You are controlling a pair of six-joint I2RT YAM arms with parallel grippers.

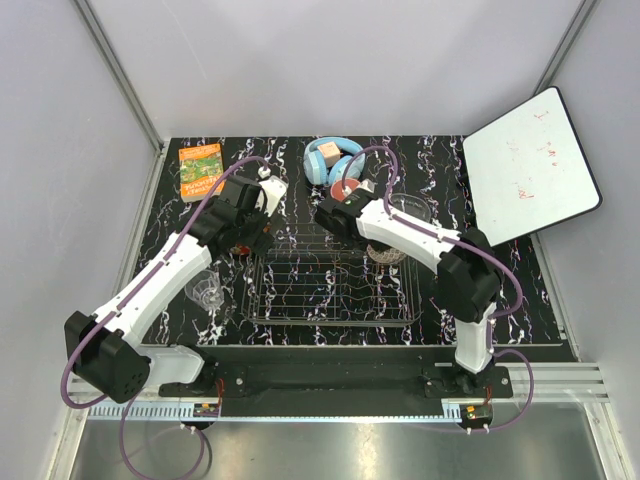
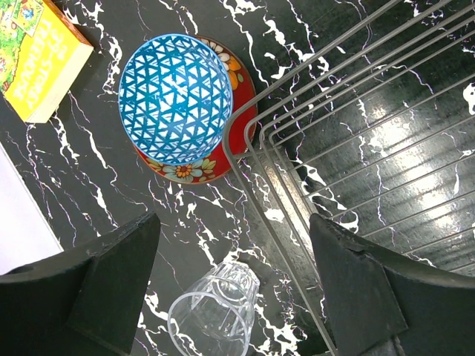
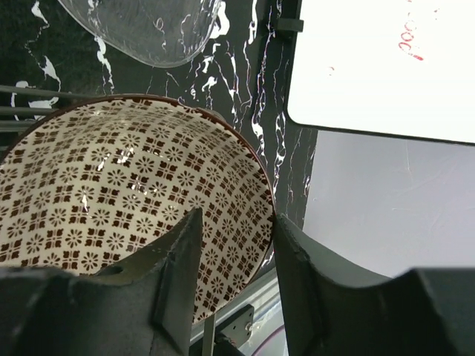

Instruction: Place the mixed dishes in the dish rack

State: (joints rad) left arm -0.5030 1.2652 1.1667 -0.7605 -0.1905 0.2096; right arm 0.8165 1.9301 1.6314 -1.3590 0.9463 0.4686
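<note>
The beige-brown patterned bowl (image 3: 111,185) sits at the far right corner of the wire dish rack (image 1: 330,295), partly under my right forearm (image 1: 385,253). My right gripper (image 3: 237,216) is open astride its rim, one finger inside and one outside. The clear glass dish (image 3: 141,30) lies just beyond it (image 1: 410,210). My left gripper (image 2: 236,222) hangs open and empty over the table beside the rack's left edge (image 2: 256,141). The blue-patterned bowl (image 2: 174,96) is ahead of it and the clear tumbler (image 2: 211,315) is below it (image 1: 205,290). A salmon-pink cup (image 1: 345,190) stands behind the rack.
An orange book (image 1: 200,170) lies at the far left (image 2: 37,59). Light-blue headphones (image 1: 330,160) rest at the back centre. A whiteboard (image 1: 530,170) leans over the table's right edge (image 3: 386,67).
</note>
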